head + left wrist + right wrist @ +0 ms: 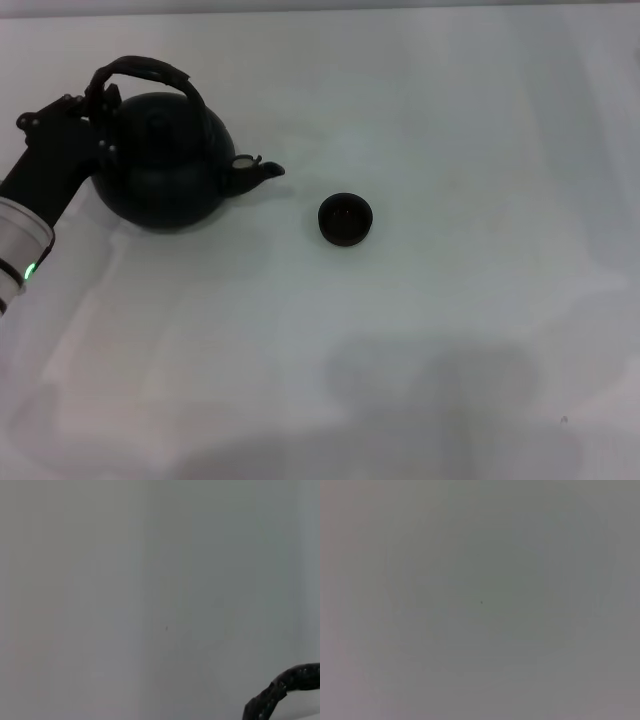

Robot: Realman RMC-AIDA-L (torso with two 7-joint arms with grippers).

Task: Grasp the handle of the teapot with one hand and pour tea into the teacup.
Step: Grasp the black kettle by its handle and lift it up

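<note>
Nearest my head camera is the left arm [28, 215], reaching in from the left edge. I read no labels or writing on anything. The left gripper [95, 115] sits at the left end of the handle [150, 70] of the teapot [165, 165]; I cannot tell whether it is clamped. The teacup [345, 219] stands near the spout on the white table [450, 350].

White tabletop [450, 120] — evenly lit, faint grey shadows near front.

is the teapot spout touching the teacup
Apart. The head view shows bare white table between the spout tip of the teapot and the teacup.
</note>
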